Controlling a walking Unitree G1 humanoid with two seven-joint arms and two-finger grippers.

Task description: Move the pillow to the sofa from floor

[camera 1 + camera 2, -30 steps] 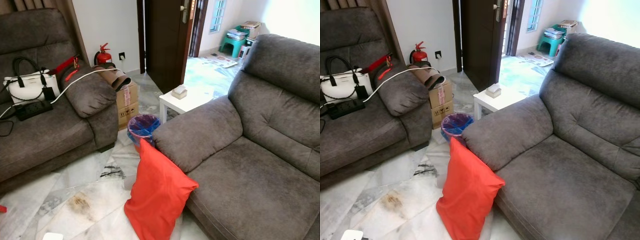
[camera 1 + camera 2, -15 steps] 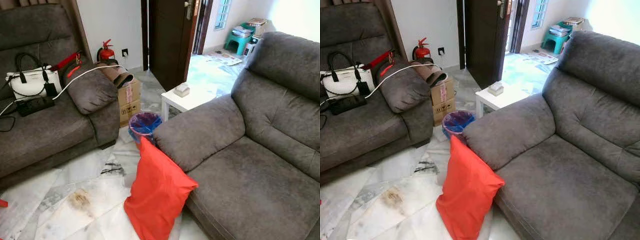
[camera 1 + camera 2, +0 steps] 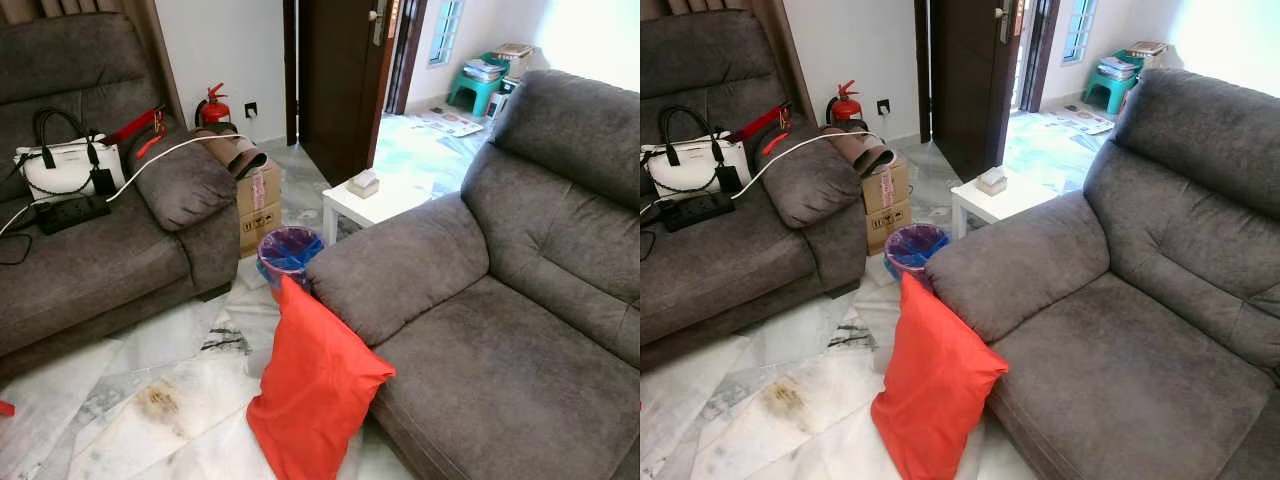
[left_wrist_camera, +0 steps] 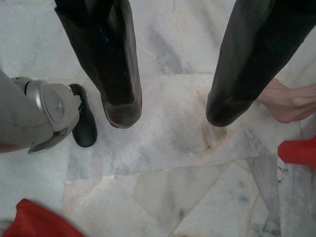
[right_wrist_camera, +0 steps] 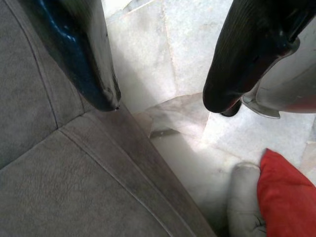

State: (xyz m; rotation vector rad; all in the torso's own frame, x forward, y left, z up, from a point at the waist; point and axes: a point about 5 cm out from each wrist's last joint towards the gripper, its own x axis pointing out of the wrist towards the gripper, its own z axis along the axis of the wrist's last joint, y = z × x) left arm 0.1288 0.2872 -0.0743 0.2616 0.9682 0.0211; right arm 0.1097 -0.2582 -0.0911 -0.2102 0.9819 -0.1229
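A red pillow (image 3: 312, 392) stands on its edge on the marble floor, leaning against the front of the grey sofa (image 3: 500, 340) on my right, just below its armrest. A corner of the red pillow (image 5: 286, 197) also lies beside the sofa's seat edge (image 5: 74, 168) in the right wrist view. My left gripper (image 4: 168, 111) hangs open over bare marble floor, with a red corner of the pillow (image 4: 34, 222) below it. My right gripper (image 5: 160, 101) hangs open above the sofa's front edge, holding nothing.
A second grey sofa (image 3: 90, 250) at the left carries a white handbag (image 3: 60, 165) and a power strip. Between the sofas stand a blue-lined bin (image 3: 288, 252), a cardboard box (image 3: 255, 200) and a small white table (image 3: 375, 200). A person's bare foot (image 4: 291, 101) is near my left gripper.
The camera has shifted slightly, first tilting down and then back up a little. The pillow and the sofas have not moved.
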